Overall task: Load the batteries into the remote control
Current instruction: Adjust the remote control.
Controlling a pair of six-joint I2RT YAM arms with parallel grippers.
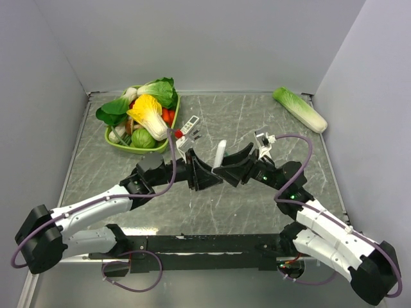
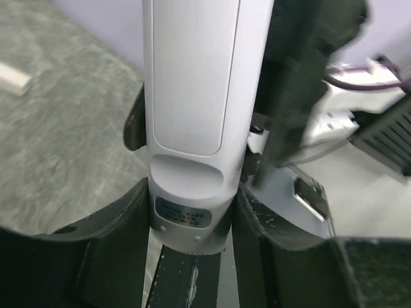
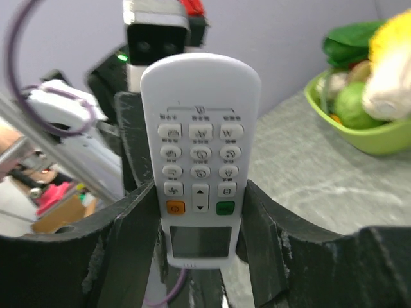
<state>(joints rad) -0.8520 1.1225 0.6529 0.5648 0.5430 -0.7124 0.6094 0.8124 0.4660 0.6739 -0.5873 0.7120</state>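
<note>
Grey marbled tabletop (image 1: 244,205) sits between pale walls. At far left stands a green plastic basket (image 1: 122,146) heaped with vegetables. At centre, the left gripper (image 2: 192,221) presses both fingers against the white rounded remote control (image 3: 200,122), whose plain back faces that wrist camera, its upper end out of view. The right gripper (image 3: 200,212) opens around the screen end, keypad showing. At far right lies a long pale-green cabbage (image 1: 300,109).

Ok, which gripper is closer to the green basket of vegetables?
Left. Both grippers meet at the remote control mid-table; the left gripper stands on the side toward the green basket, the right gripper on the far side.
</note>
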